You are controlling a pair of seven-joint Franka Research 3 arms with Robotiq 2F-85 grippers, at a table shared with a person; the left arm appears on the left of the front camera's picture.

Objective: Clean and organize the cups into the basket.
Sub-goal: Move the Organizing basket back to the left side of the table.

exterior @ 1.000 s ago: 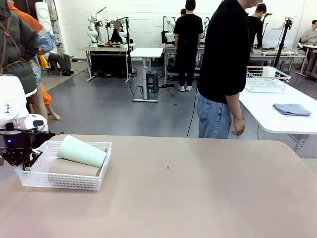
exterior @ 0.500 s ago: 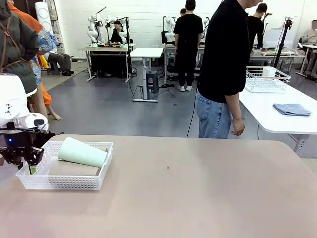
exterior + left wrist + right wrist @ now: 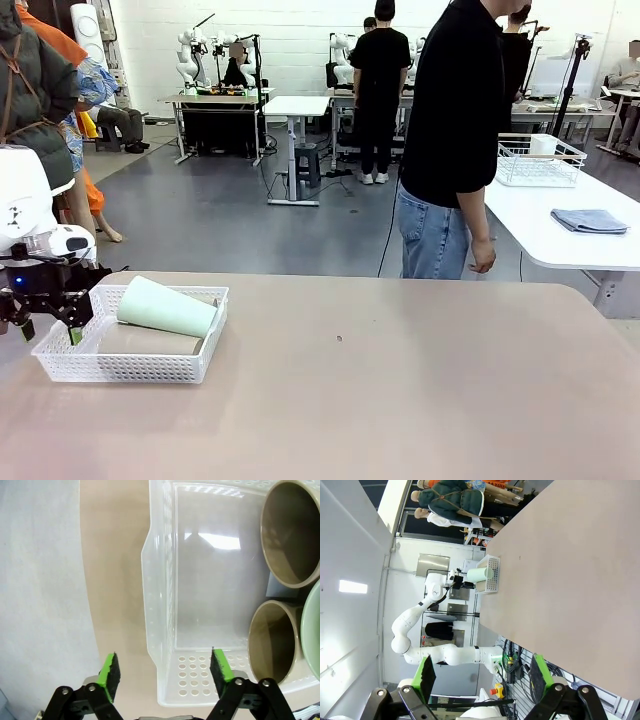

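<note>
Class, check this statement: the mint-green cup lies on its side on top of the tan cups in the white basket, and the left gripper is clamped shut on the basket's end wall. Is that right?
Not quite. The mint-green cup does lie across the tan cups in the basket, but the left gripper is open; the left wrist view shows its fingers spread either side of the end wall, not clamped on it.

White rounded left arm (image 3: 25, 215), black left gripper (image 3: 47, 328), green pads; person (image 3: 455, 140): black T-shirt, blue jeans.

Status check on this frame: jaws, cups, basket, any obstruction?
Left gripper jaws open, straddling the basket end wall, holding nothing. Right gripper jaws open, empty. Mint cup lying atop tan cups in basket. Nothing in the way.
</note>
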